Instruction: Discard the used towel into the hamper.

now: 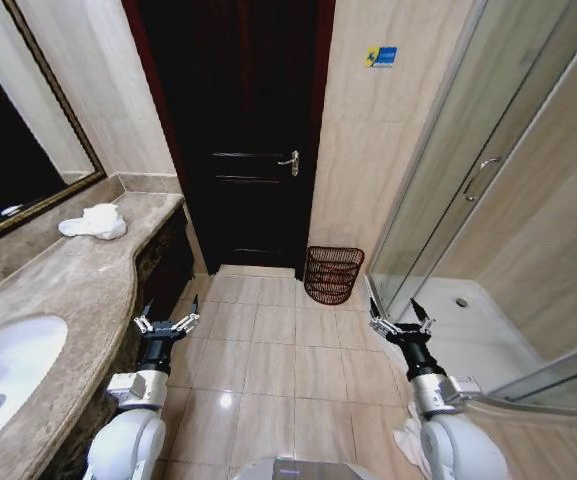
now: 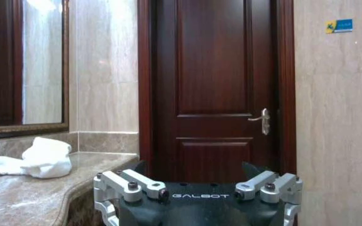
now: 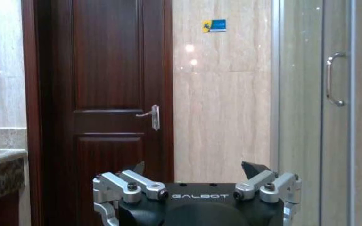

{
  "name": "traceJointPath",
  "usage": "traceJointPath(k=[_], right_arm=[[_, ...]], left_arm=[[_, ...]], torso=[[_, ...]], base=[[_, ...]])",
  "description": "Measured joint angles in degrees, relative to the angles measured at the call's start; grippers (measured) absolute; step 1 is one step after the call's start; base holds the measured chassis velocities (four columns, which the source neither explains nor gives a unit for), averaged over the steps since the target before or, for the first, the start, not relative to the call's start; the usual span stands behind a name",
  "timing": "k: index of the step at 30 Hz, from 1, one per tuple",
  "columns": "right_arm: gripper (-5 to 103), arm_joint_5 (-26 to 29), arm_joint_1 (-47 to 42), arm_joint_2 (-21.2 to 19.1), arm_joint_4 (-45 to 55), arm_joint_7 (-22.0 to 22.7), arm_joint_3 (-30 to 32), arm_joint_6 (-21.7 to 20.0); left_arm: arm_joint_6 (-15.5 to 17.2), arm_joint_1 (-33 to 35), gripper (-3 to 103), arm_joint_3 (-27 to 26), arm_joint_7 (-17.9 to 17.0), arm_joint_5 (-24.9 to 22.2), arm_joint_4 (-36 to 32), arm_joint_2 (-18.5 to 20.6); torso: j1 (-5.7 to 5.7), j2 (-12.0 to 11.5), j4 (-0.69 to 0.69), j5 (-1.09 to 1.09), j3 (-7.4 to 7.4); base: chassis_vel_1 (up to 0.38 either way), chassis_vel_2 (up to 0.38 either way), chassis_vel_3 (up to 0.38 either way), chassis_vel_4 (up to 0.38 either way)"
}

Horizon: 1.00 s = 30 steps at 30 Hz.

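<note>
White towel (image 1: 94, 222) crumpled on marble counter (image 1: 78, 290) near mirror, well ahead of left gripper (image 1: 166, 322) | hamper (image 1: 332, 274) on floor beside dark door (image 1: 233, 130) | both grippers, right (image 1: 400, 322) included, spread wide, holding nothing

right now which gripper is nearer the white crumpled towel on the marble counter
Left. The left gripper hangs open beside the counter's front edge, with the white crumpled towel farther back on the brown marble counter. The right gripper, also open, hangs across the tiled floor by the shower.
</note>
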Motion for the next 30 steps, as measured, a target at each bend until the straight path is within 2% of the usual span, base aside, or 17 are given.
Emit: traceJointPath(k=[30], right_arm=[[100,-0.10,0.28,0.15,-0.65,-0.03,0.24,0.49]], left_arm=[[-1.37,0.24,100,-0.10,-0.14,0.32,1.05,-0.06]], torso=[[0.00,0.00,0.00,0.01,0.00]], base=[[-0.041,0.109,0.113,-0.045]])
